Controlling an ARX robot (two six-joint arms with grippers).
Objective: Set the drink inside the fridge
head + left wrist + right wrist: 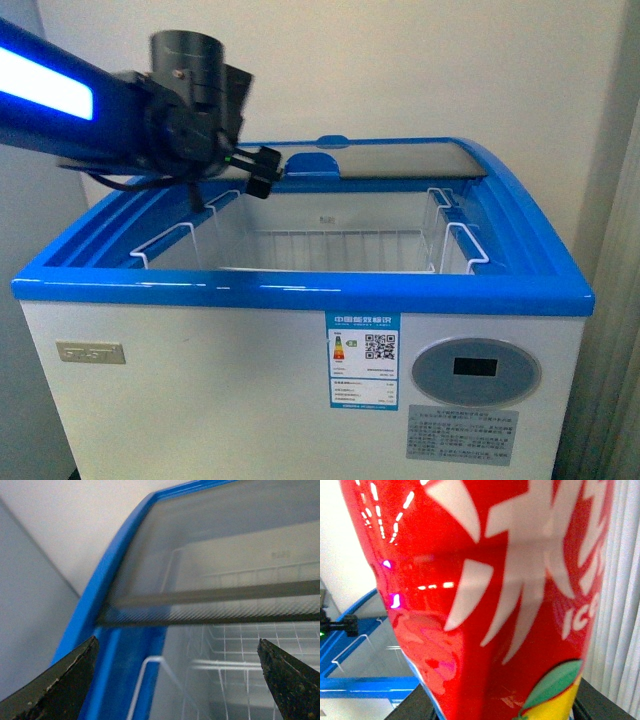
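Drink point(485, 605) in right hand point(505, 707); baskets point(330, 250) in fridge point(300, 290)

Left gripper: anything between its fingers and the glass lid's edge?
Nothing. The left wrist view shows the open left gripper facing the lid across bare air; the basket lies lower, inside the fridge.

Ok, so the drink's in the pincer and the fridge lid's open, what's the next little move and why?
Probably carry the drink in the right pincer over the fridge opening. The glass lid is slid back, the wire basket inside is exposed, and the left pincer hangs open by the lid.
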